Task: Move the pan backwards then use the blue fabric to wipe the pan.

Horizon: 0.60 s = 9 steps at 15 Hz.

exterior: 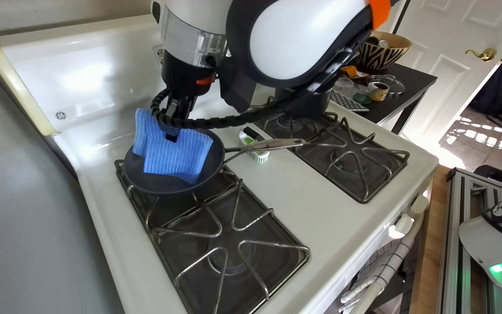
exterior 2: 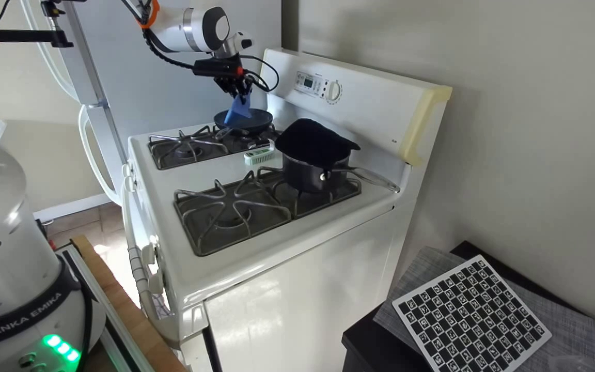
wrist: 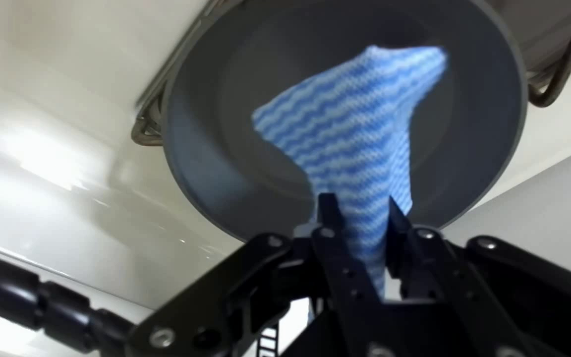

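Note:
The pan (exterior: 135,171) sits at the rear of the stove on a back burner grate, its silvery handle (exterior: 277,144) pointing across the stove's middle. It also shows in an exterior view (exterior 2: 263,122) and in the wrist view (wrist: 201,144). My gripper (exterior: 171,134) is above the pan, its fingers closed on the blue fabric (exterior: 179,157). In the wrist view the fabric (wrist: 350,124) is pinched between the fingertips (wrist: 360,206) and hangs down over the pan's inside. Whether its lower edge touches the pan's floor I cannot tell. It also shows in an exterior view (exterior 2: 239,110).
A green and white brush (exterior: 254,147) lies mid-stove near the pan handle. A deep black pot (exterior 2: 305,178) with a black cover stands on the other back burner. The stove's back panel (exterior 2: 359,98) rises behind; the grey fridge (exterior: 24,196) stands alongside.

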Each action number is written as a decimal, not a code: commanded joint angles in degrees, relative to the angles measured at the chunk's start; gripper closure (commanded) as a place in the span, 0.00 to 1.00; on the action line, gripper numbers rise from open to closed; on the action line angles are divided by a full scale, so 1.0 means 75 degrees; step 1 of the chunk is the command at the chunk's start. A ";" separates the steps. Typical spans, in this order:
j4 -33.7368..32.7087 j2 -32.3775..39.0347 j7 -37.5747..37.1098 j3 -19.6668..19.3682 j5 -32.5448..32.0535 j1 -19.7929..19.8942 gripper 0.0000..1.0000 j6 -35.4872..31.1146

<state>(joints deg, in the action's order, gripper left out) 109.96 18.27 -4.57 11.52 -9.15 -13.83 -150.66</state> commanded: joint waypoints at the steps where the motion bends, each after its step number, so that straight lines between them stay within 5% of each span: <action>1: -0.0586 0.0502 -0.0297 -0.0299 -0.0273 -0.0367 0.49 0.0128; 7: -0.0911 0.0716 -0.0550 -0.0676 -0.0606 -0.0736 0.01 0.0196; 9: -0.0948 0.0734 -0.0522 -0.0679 -0.0644 -0.0762 0.00 0.0224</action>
<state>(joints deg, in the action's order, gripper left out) 104.42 22.88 -6.48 7.85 -11.94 -17.90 -150.48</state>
